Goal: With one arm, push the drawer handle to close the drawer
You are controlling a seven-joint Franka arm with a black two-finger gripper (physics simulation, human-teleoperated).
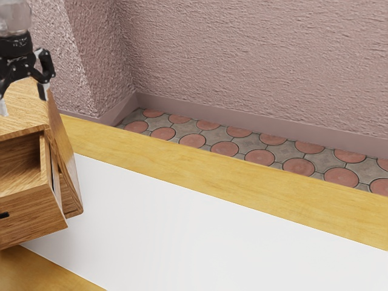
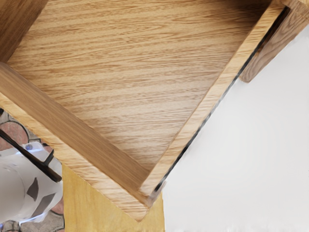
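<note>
One open drawer [image 1: 33,215] lies below the tool [image 1: 23,100], whose fingers [image 1: 42,91] stand apart.

The arm [image 1: 15,17] is rounded and pale grey, its cuff [image 1: 15,46] black with small light flecks, the black gripper [image 1: 23,100] has knuckled links and whitish fingertips [image 1: 42,91], and a smooth white shell [image 2: 17,181] (bluish glints along its edges) carries dark angular patches

A wooden cabinet [image 1: 25,113] stands on the white-and-yellow table [image 1: 212,224].
</note>
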